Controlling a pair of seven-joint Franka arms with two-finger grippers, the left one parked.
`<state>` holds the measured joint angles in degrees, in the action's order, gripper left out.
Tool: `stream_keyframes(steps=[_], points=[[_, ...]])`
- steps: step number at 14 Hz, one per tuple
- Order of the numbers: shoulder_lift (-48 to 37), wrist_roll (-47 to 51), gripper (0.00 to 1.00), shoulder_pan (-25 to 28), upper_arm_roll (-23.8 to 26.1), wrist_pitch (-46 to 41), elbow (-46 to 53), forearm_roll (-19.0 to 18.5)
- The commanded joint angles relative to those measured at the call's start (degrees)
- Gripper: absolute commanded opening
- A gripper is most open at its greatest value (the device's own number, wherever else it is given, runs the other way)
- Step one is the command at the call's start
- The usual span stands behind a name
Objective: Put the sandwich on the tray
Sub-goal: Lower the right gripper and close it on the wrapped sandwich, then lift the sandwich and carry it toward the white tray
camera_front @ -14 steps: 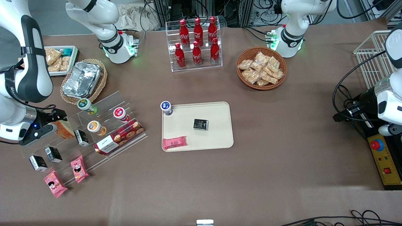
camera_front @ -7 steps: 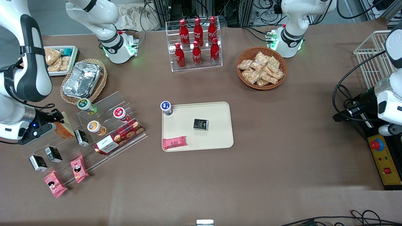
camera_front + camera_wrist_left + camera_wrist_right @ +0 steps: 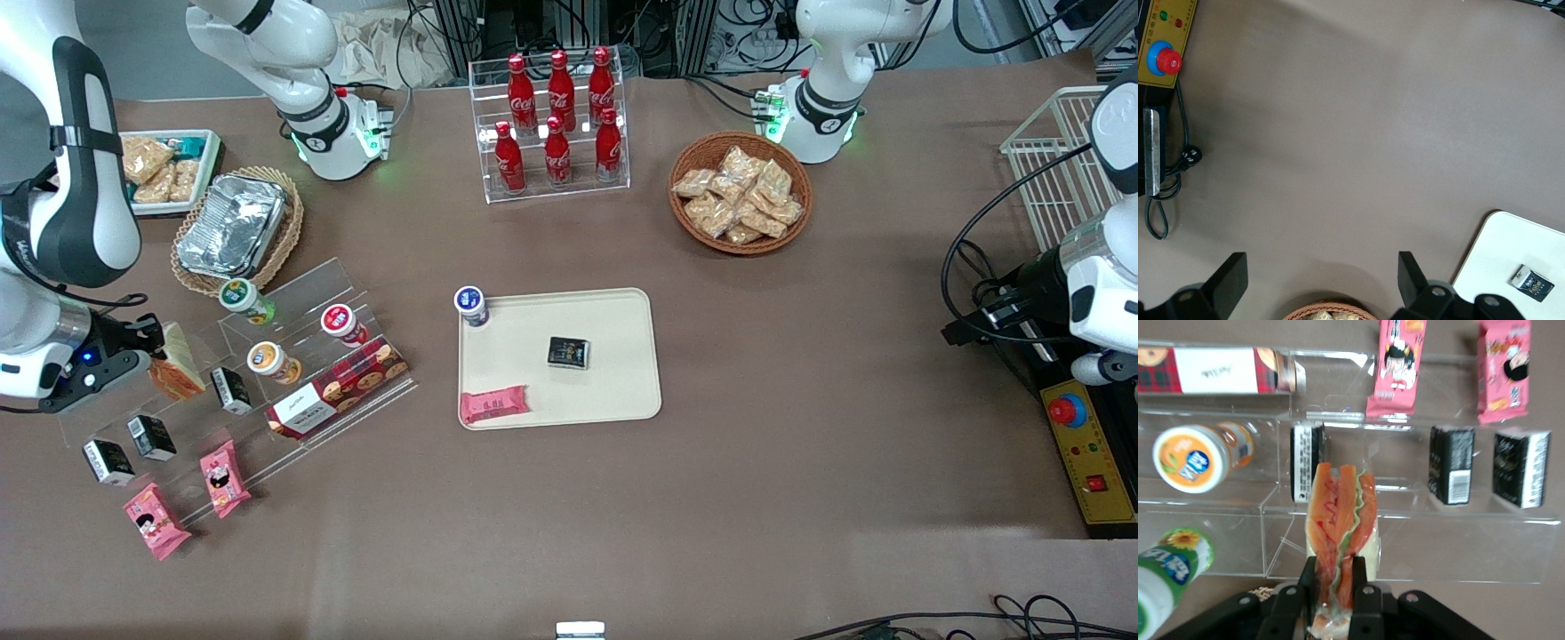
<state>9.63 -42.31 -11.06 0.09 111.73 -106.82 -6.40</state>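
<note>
My right gripper [image 3: 156,348] is shut on the sandwich [image 3: 176,373], a wrapped wedge with white bread and orange-red filling. It holds it at the clear acrylic step rack [image 3: 293,293] at the working arm's end of the table. In the right wrist view the sandwich [image 3: 1341,520] sticks out from between the fingers [image 3: 1309,587] of the gripper [image 3: 1337,590], over the rack's shelves. The cream-beige tray [image 3: 613,311] lies at the table's middle with a blue-lidded cup [image 3: 470,304], a black packet [image 3: 568,352] and a pink bar [image 3: 494,404] on it.
The rack carries cups [image 3: 343,324], black boxes [image 3: 231,389], a plaid cookie box [image 3: 338,388] and pink packets [image 3: 222,476]. A foil container in a basket [image 3: 233,224], a white-and-teal tray [image 3: 169,169], a cola bottle rack [image 3: 556,124] and a snack basket [image 3: 740,191] stand farther from the camera.
My right gripper has closed on the sandwich at the rack. Nothing else moved.
</note>
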Motion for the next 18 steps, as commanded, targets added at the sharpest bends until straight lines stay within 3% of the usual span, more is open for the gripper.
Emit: stream_keyframes(steps=[1, 4, 7, 11, 14, 18], points=[[1.6, -0.6, 0.0, 3.0, 0.2, -8.3, 9.7, -0.1], [3.7, -1.1, 0.0, 6.9, 0.3, -15.2, 18.2, -0.2], [2.7, -2.7, 0.0, 12.6, 0.5, -17.2, 20.3, 0.0], [1.5, -2.4, 0.0, 19.6, 0.7, -17.6, 20.4, 4.4], [2.8, -1.9, 0.0, 25.9, 0.5, -15.9, 20.4, 7.0], [9.4, -0.8, 0.0, 37.6, 0.5, -4.4, 20.4, 8.7]])
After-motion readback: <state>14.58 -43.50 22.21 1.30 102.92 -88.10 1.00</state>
